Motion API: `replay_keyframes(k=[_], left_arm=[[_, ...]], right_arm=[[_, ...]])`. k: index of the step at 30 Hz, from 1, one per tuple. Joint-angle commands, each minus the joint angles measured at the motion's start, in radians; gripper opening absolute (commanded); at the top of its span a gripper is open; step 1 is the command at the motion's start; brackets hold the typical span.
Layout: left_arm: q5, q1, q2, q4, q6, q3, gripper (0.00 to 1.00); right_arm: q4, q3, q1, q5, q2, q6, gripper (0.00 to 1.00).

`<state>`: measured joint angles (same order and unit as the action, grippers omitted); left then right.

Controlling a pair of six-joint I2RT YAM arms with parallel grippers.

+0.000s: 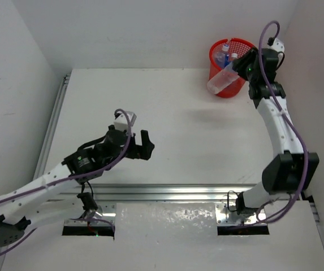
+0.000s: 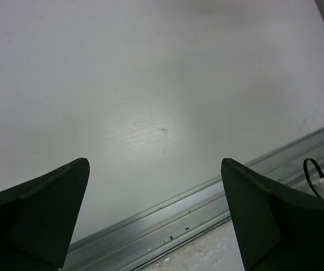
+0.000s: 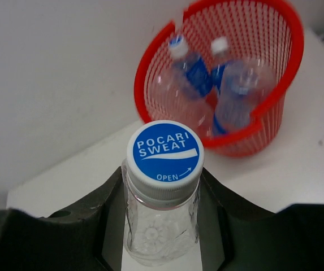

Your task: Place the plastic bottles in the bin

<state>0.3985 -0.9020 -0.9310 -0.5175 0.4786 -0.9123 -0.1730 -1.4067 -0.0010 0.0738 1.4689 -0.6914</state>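
My right gripper (image 1: 238, 66) is shut on a clear plastic bottle (image 1: 223, 78) with a blue and white cap (image 3: 165, 152) and holds it in the air just in front of the red mesh bin (image 1: 217, 52) at the far right. The bin (image 3: 275, 121) holds several bottles with blue labels (image 3: 198, 76). My left gripper (image 1: 140, 144) is open and empty over the bare table, its fingers (image 2: 48, 214) wide apart.
A metal rail (image 1: 167, 193) runs along the table's near edge and also shows in the left wrist view (image 2: 207, 214). White walls close the table at the back and on both sides. A vertical rail (image 1: 51, 127) lines the left edge.
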Motion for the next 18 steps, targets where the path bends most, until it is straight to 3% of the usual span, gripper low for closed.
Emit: replay_keyframes(k=[1,6,10,14,18], left_arm=[[-0.113,-0.008,0.124,-0.029,-0.063,0.038,1.0],[-0.133,-0.012,0.196,-0.001,-0.051,0.136,1.0],[-0.136,-0.014,0.115,-0.007,-0.046,0.141,1.0],[-0.132,-0.023,0.034,-0.03,-0.038,0.125,1.0],[-0.141,-0.026,0.061,-0.013,-0.04,0.136,1.0]], right_arm=[[0.122,-0.224,0.004,0.262,0.158,-0.001,0.0],[0.194,-0.578,0.004,0.379,0.393,0.199,0.0],[0.259,-0.875,0.004,0.37,0.597,0.351,0.0],[0.418,-0.868,0.004,0.353,0.682,0.498,0.0],[0.454,-0.885,0.004,0.351,0.743,0.589,0.0]])
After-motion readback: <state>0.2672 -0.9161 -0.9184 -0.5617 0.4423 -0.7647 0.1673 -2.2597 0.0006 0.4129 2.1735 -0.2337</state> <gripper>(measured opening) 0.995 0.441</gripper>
